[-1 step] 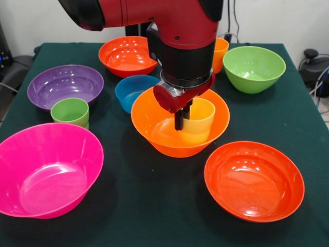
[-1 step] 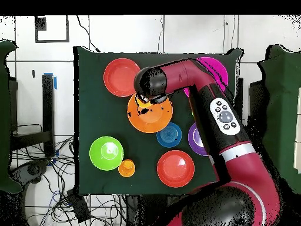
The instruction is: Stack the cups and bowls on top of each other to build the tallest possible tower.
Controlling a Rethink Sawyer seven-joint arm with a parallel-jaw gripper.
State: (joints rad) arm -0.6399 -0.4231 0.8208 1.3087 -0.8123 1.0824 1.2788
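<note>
1. At the far left of the front view the pink bowl (image 1: 47,170) sits on the green table (image 1: 154,206); overhead, about half of it (image 2: 213,67) shows past the arm (image 2: 200,88).
2. Behind it stands the purple bowl (image 1: 64,85), with the green cup (image 1: 70,111) upright just in front of it. Overhead, the arm hides this cup and half the purple bowl (image 2: 194,139).
3. The blue bowl (image 1: 133,91) lies beside the light orange bowl (image 1: 180,123), apparently touching its rim; one red-orange bowl (image 1: 127,55) stands behind.
4. The yellow cup (image 1: 198,121) stands upright inside the light orange bowl, the only stacked piece. Overhead, the arm's head covers part of it.
5. The tool (image 1: 179,121) reaches into that bowl beside the cup. Its dark fingers are at the cup's left wall, but I cannot tell whether they pinch it.
6. The orange cup (image 1: 220,54) is half hidden behind the arm in front; overhead it (image 2: 126,168) stands clear, next to the lime bowl (image 2: 106,153).
7. On the right sit the lime bowl (image 1: 253,68) and, nearer, the second red-orange bowl (image 1: 254,180).
</note>
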